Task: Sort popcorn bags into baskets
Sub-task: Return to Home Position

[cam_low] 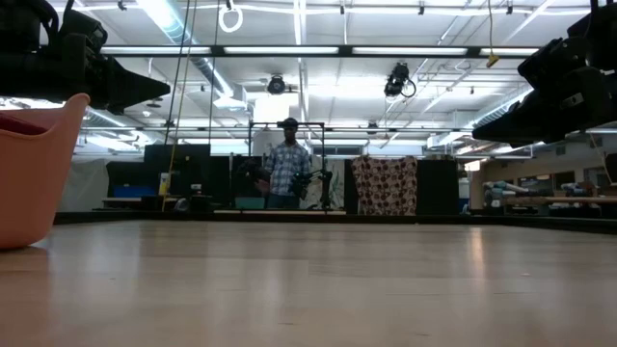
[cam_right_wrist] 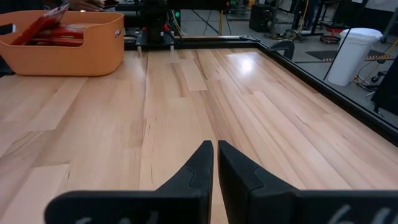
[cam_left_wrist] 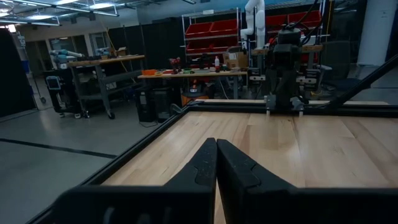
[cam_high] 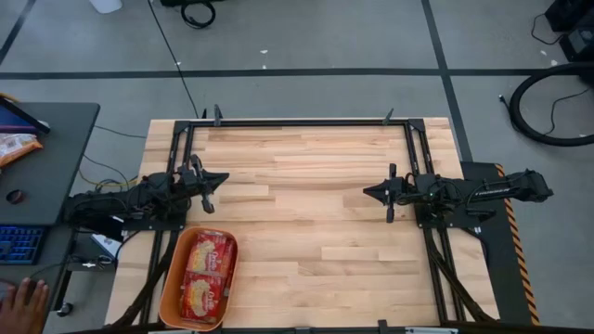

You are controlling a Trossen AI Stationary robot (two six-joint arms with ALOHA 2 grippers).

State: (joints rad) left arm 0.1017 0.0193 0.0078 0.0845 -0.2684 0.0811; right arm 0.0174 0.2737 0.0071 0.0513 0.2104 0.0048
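The orange basket [cam_high: 166, 299] sits at the table's near left corner; it also shows in the low view [cam_low: 34, 164] and the right wrist view [cam_right_wrist: 62, 46]. Red popcorn bags [cam_high: 206, 271] with cream-yellow ovals lie inside it, their edges showing over the rim [cam_right_wrist: 53, 32]. My left gripper [cam_high: 220, 178] hovers shut above the table's left side, just beyond the basket, pointing right [cam_left_wrist: 216, 155]. My right gripper [cam_high: 369, 192] hovers shut over the table's right side, pointing left [cam_right_wrist: 215, 158]. Neither touches anything.
A black metal frame [cam_high: 306, 122] borders the wooden table top. A side desk [cam_high: 37, 158] at the far left carries an orange-and-white packet [cam_high: 17, 146] and a keyboard; a person's hand [cam_high: 23, 304] shows near it. Another person [cam_low: 287, 169] stands in the room beyond.
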